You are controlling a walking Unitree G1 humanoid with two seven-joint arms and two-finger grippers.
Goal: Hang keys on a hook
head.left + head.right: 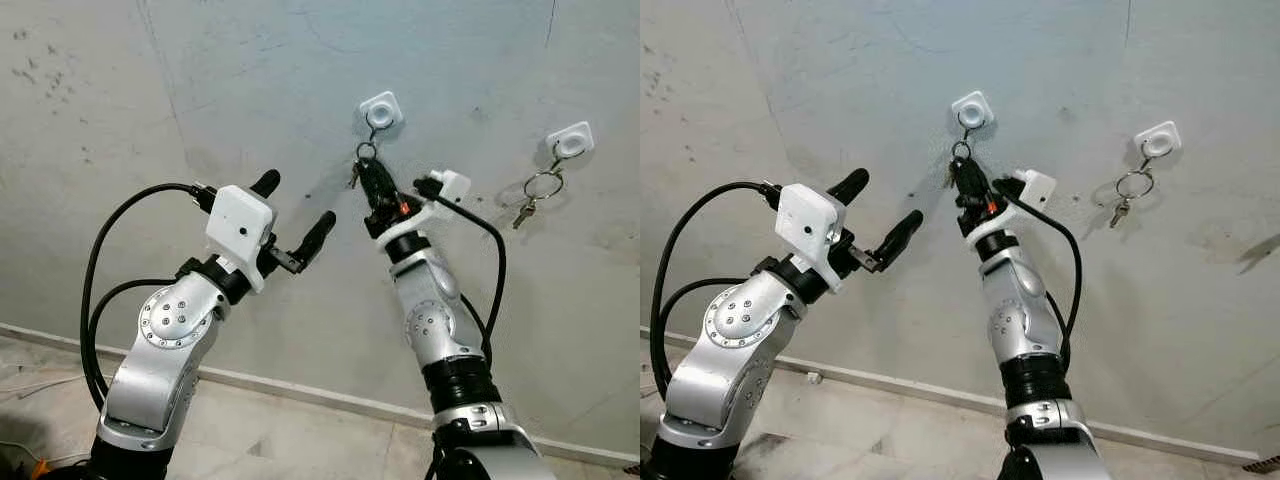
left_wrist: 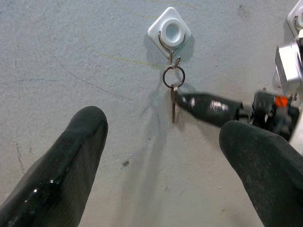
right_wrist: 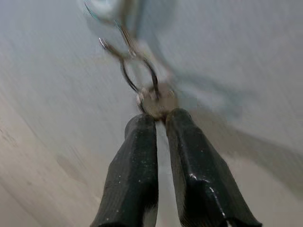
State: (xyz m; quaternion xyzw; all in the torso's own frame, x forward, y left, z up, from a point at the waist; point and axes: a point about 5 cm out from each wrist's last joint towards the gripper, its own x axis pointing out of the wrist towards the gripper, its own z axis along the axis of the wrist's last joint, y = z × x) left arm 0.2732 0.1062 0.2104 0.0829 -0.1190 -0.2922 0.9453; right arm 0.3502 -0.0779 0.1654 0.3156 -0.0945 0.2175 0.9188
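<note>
- Head views: right gripper (image 1: 368, 172) fingers closed on the keys (image 1: 356, 176), whose ring (image 1: 366, 151) is already on the hook (image 1: 380, 112) just above the fingertips; left gripper (image 1: 296, 213) open, idle.
- Left wrist view: ring hangs on the hook, key below.
- Right wrist view: fingertips pinch the key; only release seems left.

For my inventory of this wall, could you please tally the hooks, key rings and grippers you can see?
White wall hooks: 2
Key rings with keys: 2
Grippers: 2, right gripper and left gripper
Total: 6
</note>
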